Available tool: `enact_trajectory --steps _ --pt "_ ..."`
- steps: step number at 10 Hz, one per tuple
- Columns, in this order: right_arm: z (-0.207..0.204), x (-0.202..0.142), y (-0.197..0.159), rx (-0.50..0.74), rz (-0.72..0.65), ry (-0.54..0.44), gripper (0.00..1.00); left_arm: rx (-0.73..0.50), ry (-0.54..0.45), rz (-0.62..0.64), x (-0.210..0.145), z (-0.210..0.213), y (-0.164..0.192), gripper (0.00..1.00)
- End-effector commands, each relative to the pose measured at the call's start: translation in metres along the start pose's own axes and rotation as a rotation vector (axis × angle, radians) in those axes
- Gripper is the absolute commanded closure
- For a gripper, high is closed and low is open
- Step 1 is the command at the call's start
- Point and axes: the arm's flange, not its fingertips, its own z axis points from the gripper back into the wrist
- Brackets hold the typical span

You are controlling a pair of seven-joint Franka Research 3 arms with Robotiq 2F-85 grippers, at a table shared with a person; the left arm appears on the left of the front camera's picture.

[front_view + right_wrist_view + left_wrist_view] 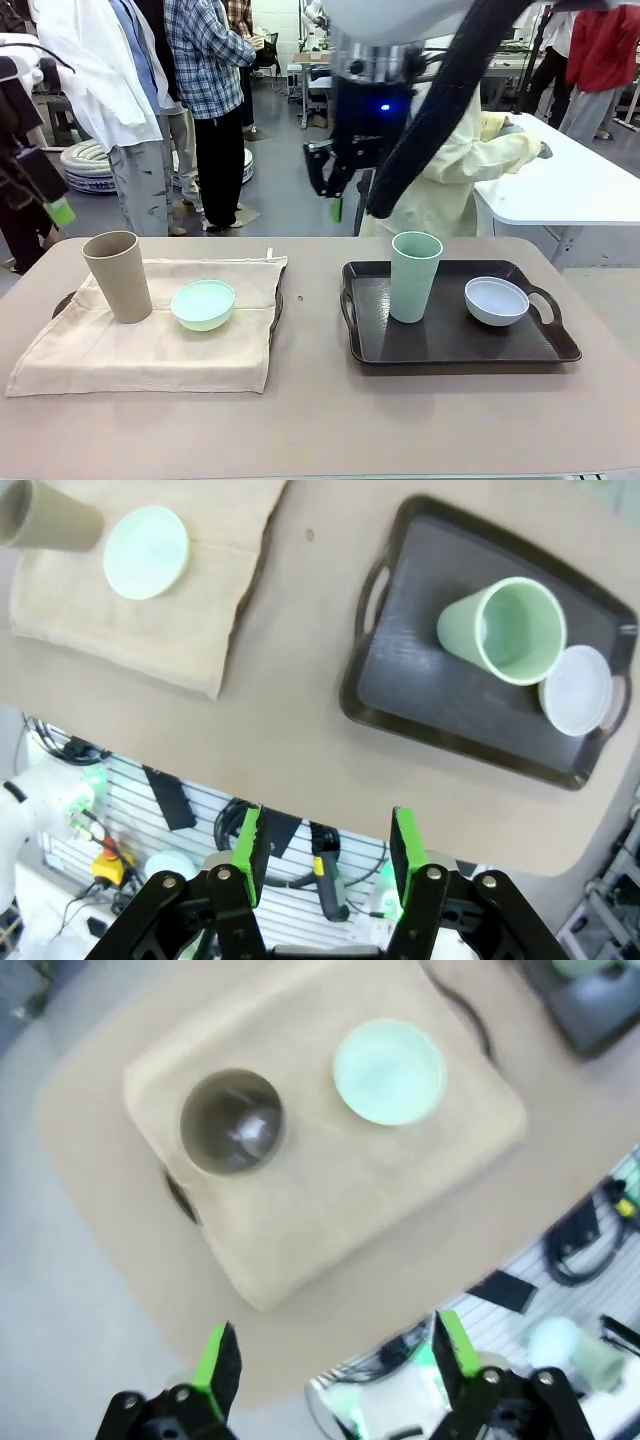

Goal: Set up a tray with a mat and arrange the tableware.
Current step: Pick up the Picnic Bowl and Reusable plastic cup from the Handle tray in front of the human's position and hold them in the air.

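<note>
Left tool and right tool hang open, empty. Tan cup and mint bowl stand on the left mat; pale green cup and whitish bowl stand in the right tray.

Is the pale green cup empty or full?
Empty: the right wrist view looks down into the pale green cup, and its bare bottom is visible.

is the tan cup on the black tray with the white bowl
No, the tan cup stands on the beige cloth beside the mint bowl; the pale green cup is the one on the black tray.
</note>
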Motion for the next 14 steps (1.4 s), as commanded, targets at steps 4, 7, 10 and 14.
enact_trajectory --steps 4,7,10,14 --pt "0.02 -0.077 -0.165 0.497 -0.198 -0.084 0.17 -0.33 -0.174 0.135 -0.007 0.011 -0.005 0.0" --pt "0.028 -0.122 -0.25 0.6 -0.328 -0.128 0.17 -0.573 -0.163 0.273 -0.015 0.007 0.025 0.0" --pt "0.033 -0.147 -0.322 0.603 -0.438 -0.16 0.17 -0.667 -0.135 0.338 -0.025 -0.004 0.04 0.0" --pt "0.031 -0.154 -0.334 0.604 -0.483 -0.159 0.17 -0.661 -0.146 0.35 -0.028 -0.001 0.047 0.0"
